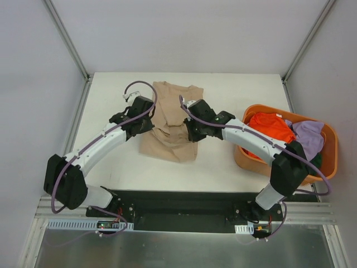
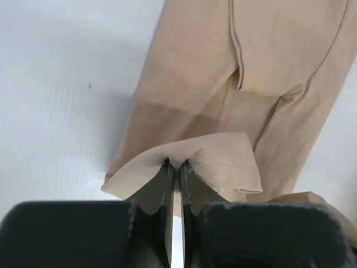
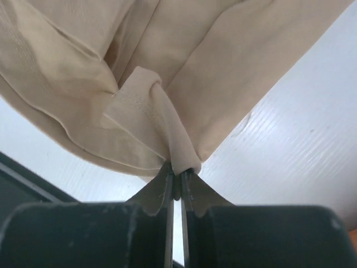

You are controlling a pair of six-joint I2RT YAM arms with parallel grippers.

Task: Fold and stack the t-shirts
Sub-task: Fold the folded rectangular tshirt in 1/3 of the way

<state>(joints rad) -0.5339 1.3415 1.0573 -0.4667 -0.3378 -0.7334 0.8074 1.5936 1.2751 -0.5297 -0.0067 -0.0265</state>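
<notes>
Closest to your left wrist camera, the left gripper [image 2: 177, 167] has its two dark fingers [image 2: 159, 187] pressed almost together, with only a thin slit between them. A hemmed edge of the tan t-shirt [image 2: 223, 84] is pinched at their tips, and the stitched fold flops over the right-hand finger. Your right gripper [image 3: 177, 170] reads much the same: jaws nearly closed, clamped on a twisted bunch of the same cloth, which rises from the tips and fans out above them.

From overhead you see both grippers at the near half of the shirt, the left one on its left edge and the right one on its right edge. The cloth between them is rumpled and partly doubled over. Beyond the grippers, the shirt's far part lies flat on the white table [image 1: 223, 89].

Off to your right, well apart from it, the orange basket [image 1: 332, 145] holds an orange t-shirt [image 1: 270, 127], a lavender t-shirt [image 1: 308, 137] and a dark green t-shirt [image 1: 316, 161], heaped together.
</notes>
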